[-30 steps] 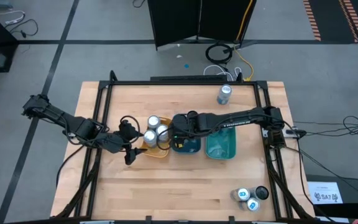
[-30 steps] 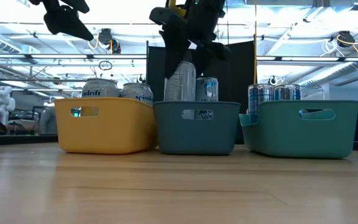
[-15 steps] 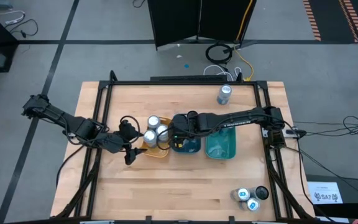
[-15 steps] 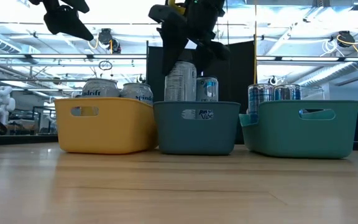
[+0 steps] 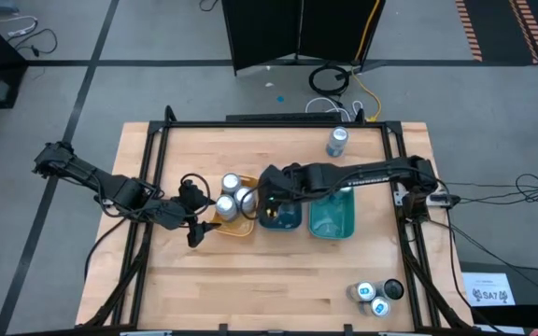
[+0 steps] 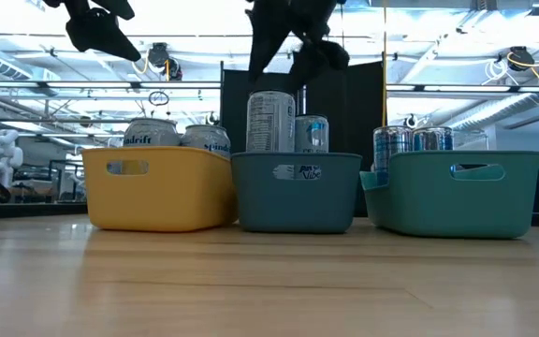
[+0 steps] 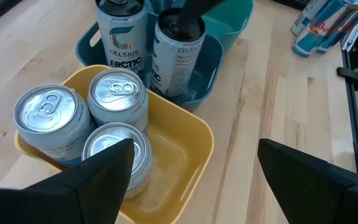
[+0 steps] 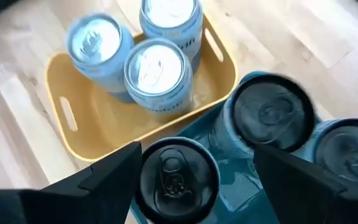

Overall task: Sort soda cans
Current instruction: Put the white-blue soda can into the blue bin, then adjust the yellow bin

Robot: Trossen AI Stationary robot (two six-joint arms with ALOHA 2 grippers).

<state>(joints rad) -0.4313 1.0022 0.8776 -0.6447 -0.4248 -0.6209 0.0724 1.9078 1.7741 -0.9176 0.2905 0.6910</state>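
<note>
Right tool is open, directly above the tall dark-topped can standing in the middle bin. Can upright, nothing gripped. I read the step in hand as clearing straight up off this drop.

How I'd do it well:
- Lift vertically until the fingers are clear of the can top before any sideways travel. The can stands well above the bin rim, so a lateral nudge could tip it.
- The two neighbours in that bin sit close beside it. Keep the jaws wide and don't rotate the wrist while low.
- The yellow bin touches the middle bin on the left arm's side, with three silver cans packed at one end. Retreat away from it, not over it.

Left tool is also open and empty, hovering near the yellow bin at its empty end, on the side away from the middle bin. I'd leave it parked so the arms don't cross.

Still loose on the surface: one can standing upright near the far edge, and a cluster of three at the near right corner. The right teal bin holds blue-striped cans at its far end, partly hidden under the right arm. Next pick for the right arm is probably the corner cluster.
</note>
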